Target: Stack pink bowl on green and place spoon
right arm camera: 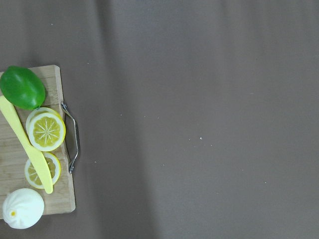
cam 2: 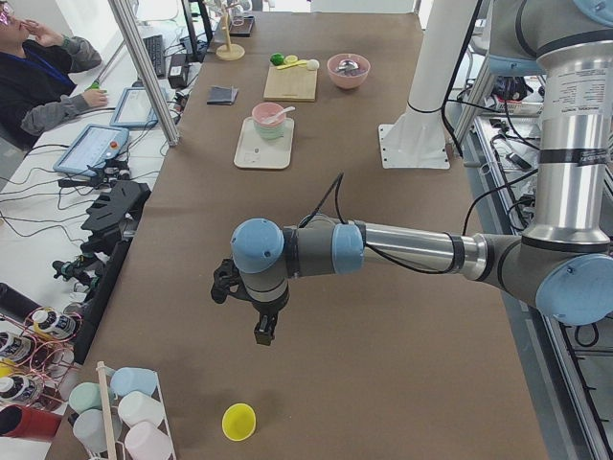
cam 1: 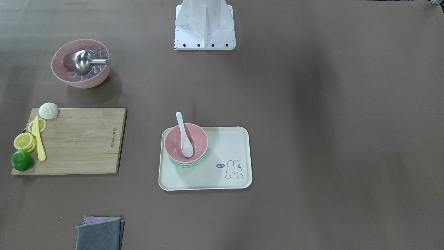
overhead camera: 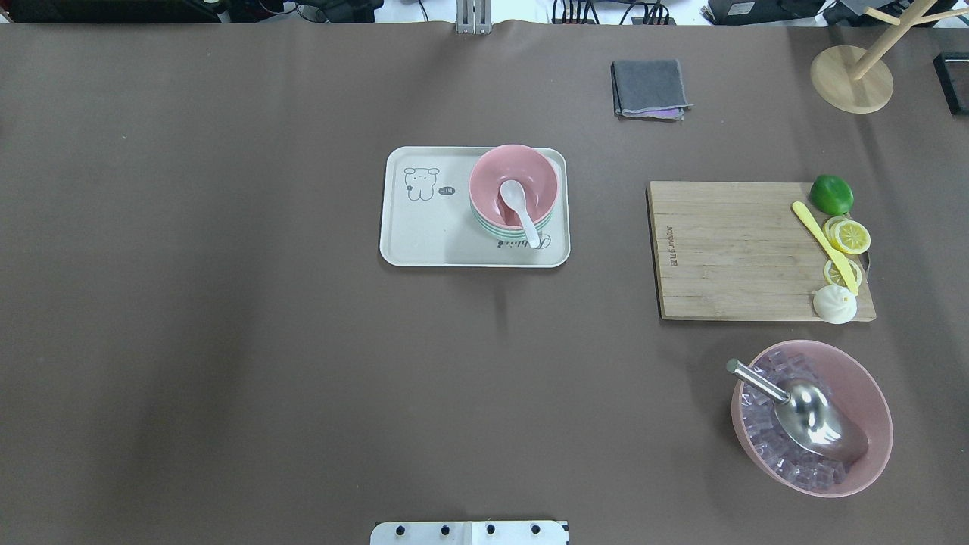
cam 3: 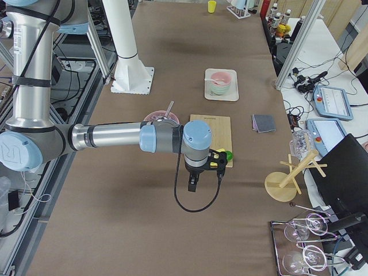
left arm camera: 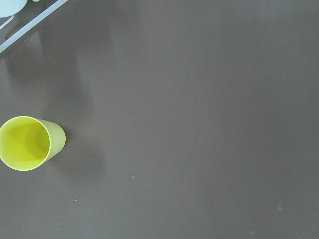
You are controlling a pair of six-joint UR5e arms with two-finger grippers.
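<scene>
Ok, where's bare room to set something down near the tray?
The cream rectangular tray is bare on its rabbit-print half; brown table lies open between it and the wooden cutting board. Crowded: the stacked pink bowl with white spoon.

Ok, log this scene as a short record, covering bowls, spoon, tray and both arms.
pink bowl: nested in green bowl, on the tray
spoon: white, lying in pink bowl, handle over its rim
tray: cream, mid-table
left gripper: over bare table near a yellow cup, jaws unclear
right gripper: beside cutting board end, jaws unclear
task: appears done
</scene>
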